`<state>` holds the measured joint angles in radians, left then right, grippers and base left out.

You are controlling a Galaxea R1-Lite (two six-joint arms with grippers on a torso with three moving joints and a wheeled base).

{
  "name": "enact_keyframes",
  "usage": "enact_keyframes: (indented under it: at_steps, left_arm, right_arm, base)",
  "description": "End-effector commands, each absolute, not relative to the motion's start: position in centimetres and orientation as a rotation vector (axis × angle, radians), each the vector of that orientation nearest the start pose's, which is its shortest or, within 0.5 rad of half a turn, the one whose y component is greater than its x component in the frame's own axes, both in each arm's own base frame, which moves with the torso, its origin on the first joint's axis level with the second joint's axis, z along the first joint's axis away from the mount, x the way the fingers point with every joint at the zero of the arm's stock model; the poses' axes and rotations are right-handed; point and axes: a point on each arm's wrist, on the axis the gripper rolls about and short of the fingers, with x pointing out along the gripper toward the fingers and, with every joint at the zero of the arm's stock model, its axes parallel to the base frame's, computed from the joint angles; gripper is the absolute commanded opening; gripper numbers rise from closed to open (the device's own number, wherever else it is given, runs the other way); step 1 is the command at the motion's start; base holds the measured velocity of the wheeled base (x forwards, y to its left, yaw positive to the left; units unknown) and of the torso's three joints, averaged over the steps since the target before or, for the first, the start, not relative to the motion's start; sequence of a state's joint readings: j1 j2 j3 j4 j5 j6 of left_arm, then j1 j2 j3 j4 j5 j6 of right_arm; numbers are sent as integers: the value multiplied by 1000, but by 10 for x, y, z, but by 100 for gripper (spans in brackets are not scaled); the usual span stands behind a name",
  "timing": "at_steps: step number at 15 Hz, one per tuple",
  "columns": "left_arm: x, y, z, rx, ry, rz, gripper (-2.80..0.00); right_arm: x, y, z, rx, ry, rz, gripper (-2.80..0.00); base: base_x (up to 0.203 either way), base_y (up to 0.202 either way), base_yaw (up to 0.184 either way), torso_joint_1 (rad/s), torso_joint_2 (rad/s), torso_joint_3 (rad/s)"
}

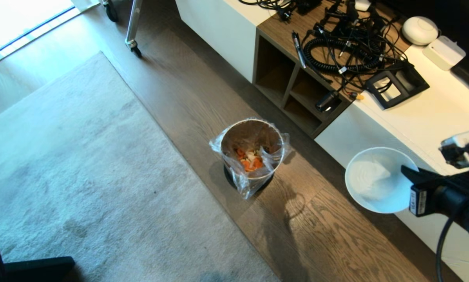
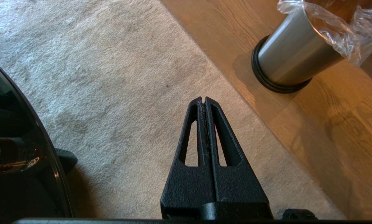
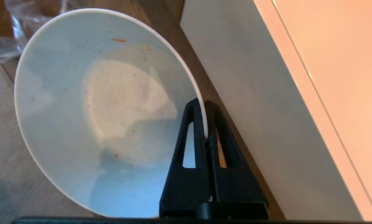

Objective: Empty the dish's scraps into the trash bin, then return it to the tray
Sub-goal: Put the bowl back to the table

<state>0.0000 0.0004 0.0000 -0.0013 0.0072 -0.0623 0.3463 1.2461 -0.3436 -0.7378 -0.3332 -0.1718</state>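
- Hanging in the air at the right of the head view, the dish [image 1: 375, 180] is a small white bowl, held tilted with its opening turned up and toward the bin, over the edge where the wood floor [image 1: 203, 98] meets the white cabinet [image 1: 426, 117].
- The right gripper [image 3: 204, 107] is clenched on the dish's rim, one finger inside the bowl and one outside, the thin white edge pinched between them.
- Inside, the dish [image 3: 105, 105] is almost bare: only a small orange sliver and a few tiny crumbs cling to its wall.
- The scraps [image 1: 250, 159], orange slices and pale bits, lie at the bottom of the trash bin [image 1: 252, 154], well apart from the dish and to its left in the head view.
- That bin stands upright on the wood floor, its clear bag liner [image 1: 246, 184] draped over the rim and crumpled down the outside, a black ring at its base.
- The tray is in none of the views.
- The left gripper [image 2: 204, 100] hangs over the grey rug [image 1: 69, 176], its fingers pressed together on nothing, with the steel bin [image 2: 294, 53] standing off to one side on the floor.
- Atop the cabinet a tangle of black cables [image 1: 344, 47] covers a wooden section with open shelves below; a round white device [image 1: 419, 30] sits farther along.
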Motion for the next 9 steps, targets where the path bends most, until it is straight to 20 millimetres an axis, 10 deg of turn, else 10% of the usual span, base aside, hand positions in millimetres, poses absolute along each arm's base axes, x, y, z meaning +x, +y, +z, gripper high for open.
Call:
enact_keyframes:
  at_steps: [1,9]
  left_arm:
    - [-23,0,76,-63,-2,8,-280]
    - [-23,0,76,-63,-2,8,-280]
  right_arm:
    - [141,33,161,-184,179,-38,-280]
    - [72,-2,125,-82,205,-138,-280]
  base:
    - [0,0,0,0,0,0]
    - [0,0,0,0,0,0]
